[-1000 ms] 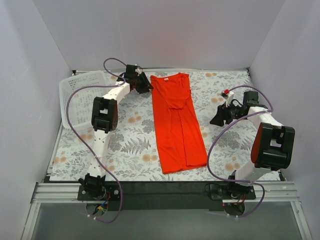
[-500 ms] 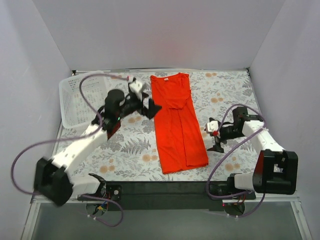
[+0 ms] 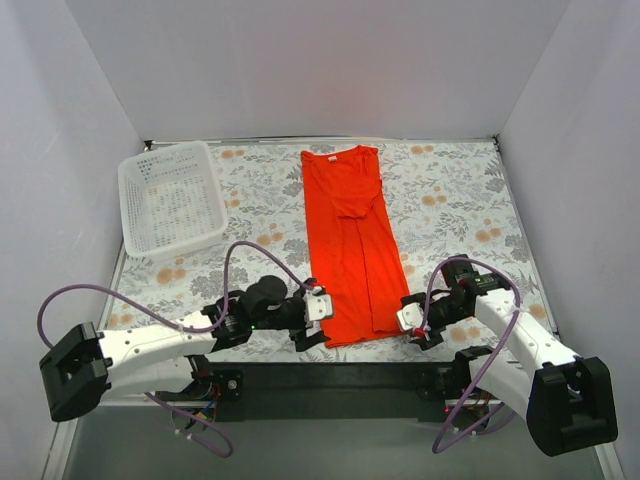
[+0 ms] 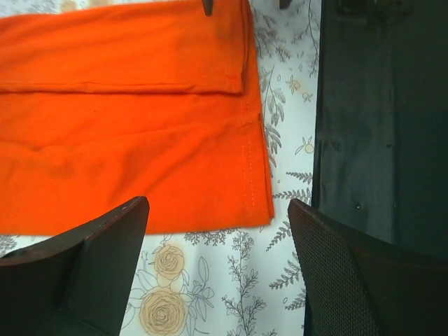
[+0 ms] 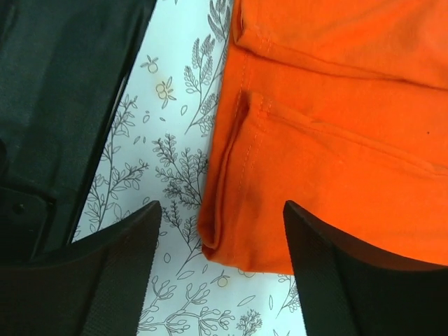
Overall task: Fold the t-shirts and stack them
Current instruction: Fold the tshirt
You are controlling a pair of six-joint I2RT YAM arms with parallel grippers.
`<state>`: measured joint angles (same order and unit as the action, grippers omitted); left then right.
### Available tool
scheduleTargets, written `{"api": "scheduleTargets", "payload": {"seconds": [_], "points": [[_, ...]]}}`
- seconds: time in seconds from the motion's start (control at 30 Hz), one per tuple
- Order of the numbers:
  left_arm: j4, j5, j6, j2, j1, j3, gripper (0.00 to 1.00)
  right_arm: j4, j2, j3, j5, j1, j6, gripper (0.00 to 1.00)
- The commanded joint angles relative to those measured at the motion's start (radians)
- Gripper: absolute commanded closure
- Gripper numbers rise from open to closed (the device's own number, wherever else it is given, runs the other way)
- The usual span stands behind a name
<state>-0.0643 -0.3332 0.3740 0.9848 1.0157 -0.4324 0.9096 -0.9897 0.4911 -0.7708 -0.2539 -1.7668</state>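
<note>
Both arms have swung down to the near edge since 1 s ago: then L was up by the collar and R off to the side mid-table, now each sits low at a hem corner. Shirt hasn't shifted.

L gripper [image 3: 313,325] [image 4: 218,203]: jaws spread wide, nothing pinched. Btw the fingers [image 4: 105,245] I see the shirt's [image 3: 350,240] [image 4: 126,126] near-left hem corner, stitched edge running across the gap, floral cloth under it. Can't tell if my tips touch fabric or cloth yet.

R gripper [image 3: 412,325] [image 5: 221,206]: also spread, empty. Its fingers [image 5: 336,266] straddle the near-right hem corner, where the folded-in side makes a thick rolled edge w/ a second hem layer on top [image 5: 336,140]. Contact here: can't tell either.

Shirt lies flat and lengthwise mid-table, collar at the far end, hem near me, both sides folded inward so it's a long narrow strip. One sleeve fold shows as a diagonal crease near the top. Hem stops just short of the black strip [image 3: 330,380] [image 4: 378,140] [image 5: 63,91] along the table's [image 3: 450,200] front edge.

Basket [image 3: 170,200] sits far left, well apart from shirt and both grippers. Purple cables loop off both arms.
</note>
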Motion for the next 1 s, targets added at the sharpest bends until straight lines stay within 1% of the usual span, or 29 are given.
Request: {"api": "scheduleTargets", "payload": {"seconds": [0.0, 0.1, 0.17, 0.33, 0.5, 0.83, 0.9, 0.97], "points": [[-0.048, 0.158, -0.079, 0.104, 0.075, -0.031, 0.26, -0.084, 0.003, -0.025, 0.051, -0.008, 0.079, 0.37], [-0.094, 0.192, -0.101, 0.185, 0.103, -0.034, 0.28, -0.129, 0.0, -0.046, 0.07, -0.013, 0.107, 0.43], [-0.115, 0.192, -0.104, 0.221, 0.112, -0.035, 0.31, -0.14, -0.006, -0.054, 0.077, -0.013, 0.115, 0.45], [-0.135, 0.209, -0.104, 0.299, 0.149, -0.032, 0.34, -0.175, -0.021, -0.063, 0.093, -0.012, 0.153, 0.5], [-0.141, 0.207, -0.101, 0.316, 0.182, -0.016, 0.36, -0.19, -0.04, -0.072, 0.105, -0.012, 0.175, 0.54], [-0.132, 0.195, -0.093, 0.333, 0.236, 0.021, 0.36, -0.213, -0.04, -0.095, 0.12, -0.013, 0.201, 0.59], [-0.124, 0.209, -0.096, 0.345, 0.244, 0.023, 0.38, -0.213, -0.033, -0.105, 0.125, -0.013, 0.196, 0.62], [-0.123, 0.224, -0.102, 0.374, 0.244, 0.023, 0.45, -0.213, -0.027, -0.111, 0.126, -0.012, 0.196, 0.63]]}}
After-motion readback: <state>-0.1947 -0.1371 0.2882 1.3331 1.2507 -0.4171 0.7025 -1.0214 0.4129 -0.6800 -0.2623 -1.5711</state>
